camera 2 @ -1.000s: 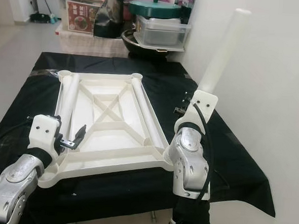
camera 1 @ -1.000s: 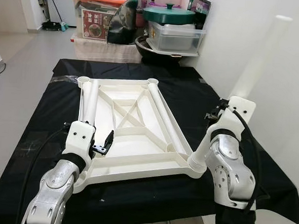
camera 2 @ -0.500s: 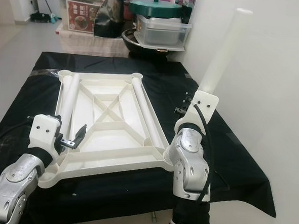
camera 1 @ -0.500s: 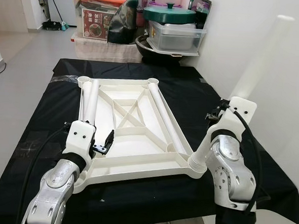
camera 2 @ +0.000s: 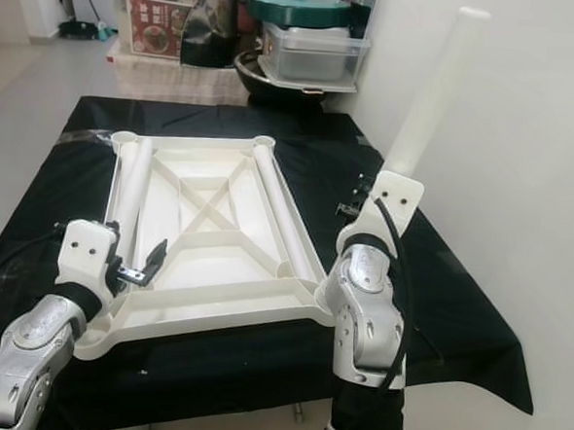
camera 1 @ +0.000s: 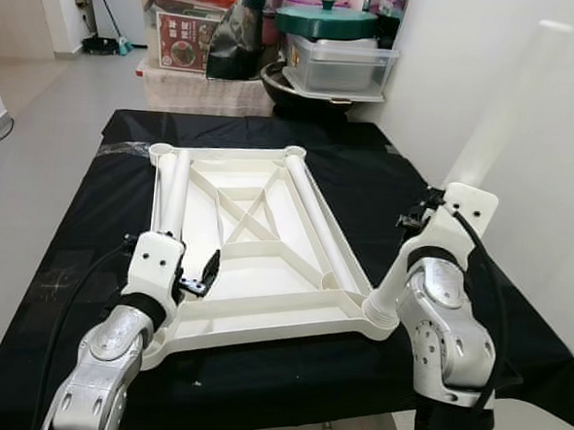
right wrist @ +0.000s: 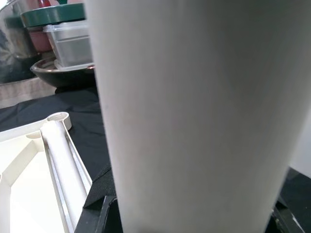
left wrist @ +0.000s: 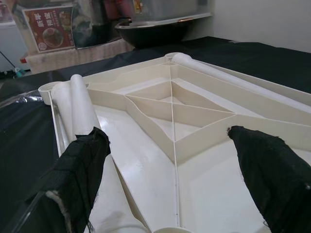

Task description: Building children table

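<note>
Holding white leg (camera 2: 433, 92) in right gripper (camera 2: 391, 187), pinched, tilted up-right | socket (camera 1: 379, 316) below at tabletop (camera 1: 255, 252) near-right corner | left gripper (left wrist: 175, 160) spread, idle

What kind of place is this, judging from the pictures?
Probably a room in a home, used partly for storage: stacked plastic boxes and a green pot by the wall, a tiled floor, and a black-covered table.

Both eye views look forward and down from the head, sharing the tabletop (camera 1: 255, 262) on black cloth (camera 1: 81, 232). The left wrist view looks low along the tabletop toward the bins (left wrist: 48, 34). The right wrist view sits hard against a leg (right wrist: 194, 116).
</note>
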You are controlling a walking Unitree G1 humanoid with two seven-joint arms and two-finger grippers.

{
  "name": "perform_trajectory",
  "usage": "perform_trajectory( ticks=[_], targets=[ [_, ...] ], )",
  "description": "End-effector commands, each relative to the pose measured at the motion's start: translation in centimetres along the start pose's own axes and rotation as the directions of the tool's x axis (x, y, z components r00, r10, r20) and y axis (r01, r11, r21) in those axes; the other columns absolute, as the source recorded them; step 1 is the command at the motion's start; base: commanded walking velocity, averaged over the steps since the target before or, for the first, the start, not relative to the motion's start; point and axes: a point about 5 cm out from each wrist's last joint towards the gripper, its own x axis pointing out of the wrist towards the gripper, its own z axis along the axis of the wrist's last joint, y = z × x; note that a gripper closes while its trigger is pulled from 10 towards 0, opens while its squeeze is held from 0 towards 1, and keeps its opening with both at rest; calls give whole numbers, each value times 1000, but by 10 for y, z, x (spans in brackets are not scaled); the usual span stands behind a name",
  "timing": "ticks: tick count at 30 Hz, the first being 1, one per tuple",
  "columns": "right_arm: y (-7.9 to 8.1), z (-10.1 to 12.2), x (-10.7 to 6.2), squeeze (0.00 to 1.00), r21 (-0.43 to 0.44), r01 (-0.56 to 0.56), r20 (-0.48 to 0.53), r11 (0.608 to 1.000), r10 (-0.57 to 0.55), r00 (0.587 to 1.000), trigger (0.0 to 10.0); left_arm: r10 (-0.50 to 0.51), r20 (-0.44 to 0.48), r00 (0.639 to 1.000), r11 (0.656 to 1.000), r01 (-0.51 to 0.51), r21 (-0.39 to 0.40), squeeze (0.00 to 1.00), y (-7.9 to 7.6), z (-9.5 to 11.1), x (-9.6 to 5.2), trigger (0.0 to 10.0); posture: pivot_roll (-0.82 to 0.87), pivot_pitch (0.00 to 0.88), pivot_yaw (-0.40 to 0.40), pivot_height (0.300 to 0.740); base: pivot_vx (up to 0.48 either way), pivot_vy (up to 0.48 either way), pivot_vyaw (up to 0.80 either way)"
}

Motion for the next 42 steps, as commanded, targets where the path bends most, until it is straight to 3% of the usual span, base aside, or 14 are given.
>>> perform_trajectory(
  ticks=[1,37,40,41,42],
  targets=[
    [-12,-23,2,439,-21,57,-98,998,-59,993,10000,-20,-2,1000,1000,20,13,0,-4,-1,2,10000,12,0,-60,740,0,0,0],
    [-8,-11,-1,435,-10,5,-123,1000,-7,992,10000,-36,-5,999,999,36,4,0,-8,-2,3,10000,5,0,-62,740,0,0,0],
    [-8,-10,-1,482,-10,8,-119,1000,-9,993,10000,-39,-5,999,999,39,3,0,-9,-2,3,10000,4,0,-62,740,0,0,0],
    [-9,-10,-1,808,-7,9,-117,1000,-10,993,10000,-40,-5,999,999,40,3,0,-9,-2,3,10000,4,0,-62,740,0,0,0],
    [-9,-9,-1,808,-4,10,-116,1000,-10,993,10000,-40,-5,999,999,40,3,0,-9,-2,3,10000,4,0,-62,740,0,0,0]
  ],
)
